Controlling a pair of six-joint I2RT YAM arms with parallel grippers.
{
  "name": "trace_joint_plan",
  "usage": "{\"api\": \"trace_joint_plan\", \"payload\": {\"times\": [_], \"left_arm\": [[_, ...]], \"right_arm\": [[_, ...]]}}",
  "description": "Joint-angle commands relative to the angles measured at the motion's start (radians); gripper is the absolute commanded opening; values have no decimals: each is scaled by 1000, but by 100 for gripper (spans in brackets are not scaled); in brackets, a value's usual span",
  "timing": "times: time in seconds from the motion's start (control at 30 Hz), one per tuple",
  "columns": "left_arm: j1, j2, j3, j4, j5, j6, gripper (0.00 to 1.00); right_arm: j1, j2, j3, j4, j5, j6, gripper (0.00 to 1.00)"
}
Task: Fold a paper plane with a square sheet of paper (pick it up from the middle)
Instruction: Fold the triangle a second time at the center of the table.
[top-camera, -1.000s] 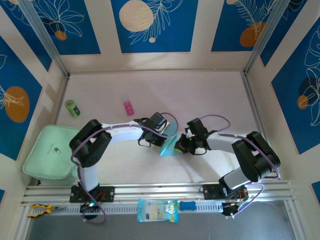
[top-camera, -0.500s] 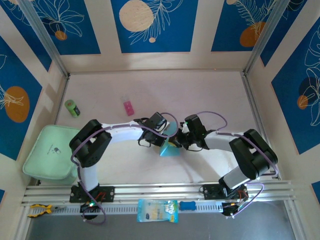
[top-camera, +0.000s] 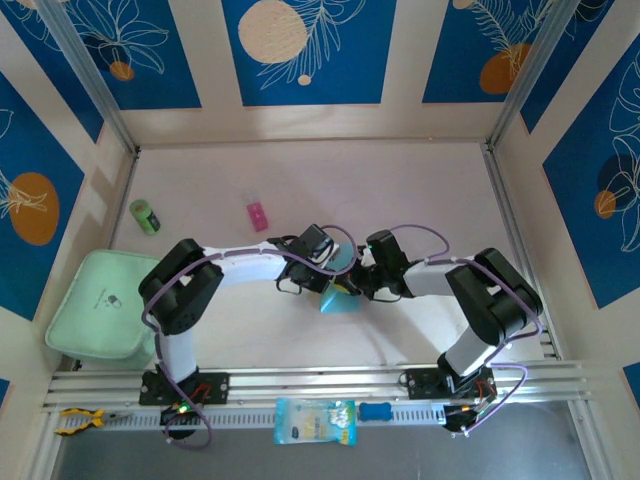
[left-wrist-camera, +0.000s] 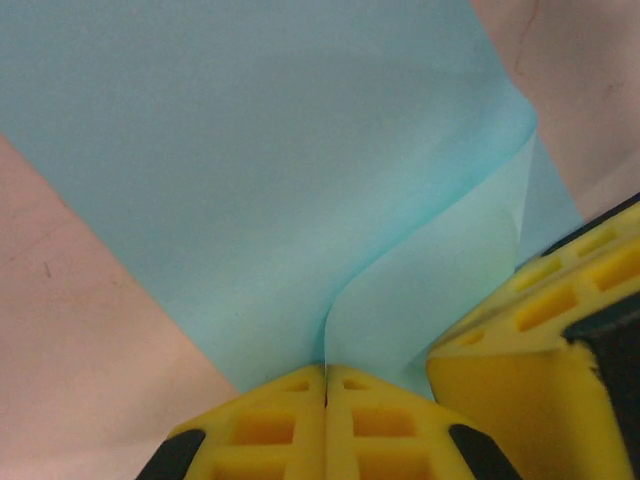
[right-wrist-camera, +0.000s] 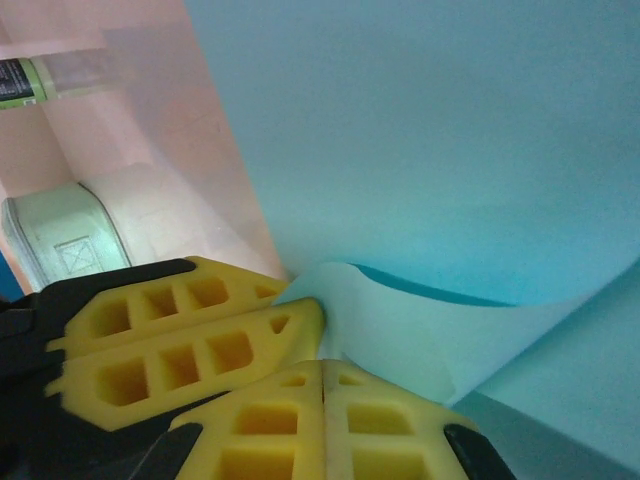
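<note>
The left gripper (left-wrist-camera: 325, 405) has its pocketed yellow foam jaws pressed flat together, clamped on the near edge of the sheet (left-wrist-camera: 260, 150). The right gripper (right-wrist-camera: 323, 400), just beside it, is likewise closed, pinching a curled flap of the same sheet. The sheet is thin, smooth, light cyan paper, bowed along a soft fold, and is held over the middle of the pale pink table (top-camera: 300, 190) between the two arms.

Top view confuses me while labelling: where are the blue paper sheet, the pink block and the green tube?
square sheet of paper (top-camera: 334, 299): top view, its exposed lower flap.
pink block (top-camera: 258, 215): top view, its middle.
green tube (top-camera: 145, 216): top view, mid-body.
</note>
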Motion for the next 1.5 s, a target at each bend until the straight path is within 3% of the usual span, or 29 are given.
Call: {"api": "trace_joint_plan", "payload": {"times": [0.0,0.27,0.47,0.67,0.87,1.23,1.47], "left_arm": [[10,32,-5,-26,-16,12,0],[10,35,4,-44,-25,20,0],[11,34,4,-46,-27,22,0],[11,31,5,-44,-26,23,0],[11,29,2,-45,-29,23,0],[11,30,1,-44,-26,24,0],[11,32,0,-46,-26,26,0]], "right_arm": [[-7,26,-40,23,-3,12,0],[-26,22,-55,38,-8,20,0],[-38,-70,14,-105,32,-40,0],[-38,-26,50,-183,106,-85,0],[-37,23,14,-173,142,-60,0],[-65,-71,70,-204,127,-118,0],[-84,7,35,-177,165,-100,0]]}}
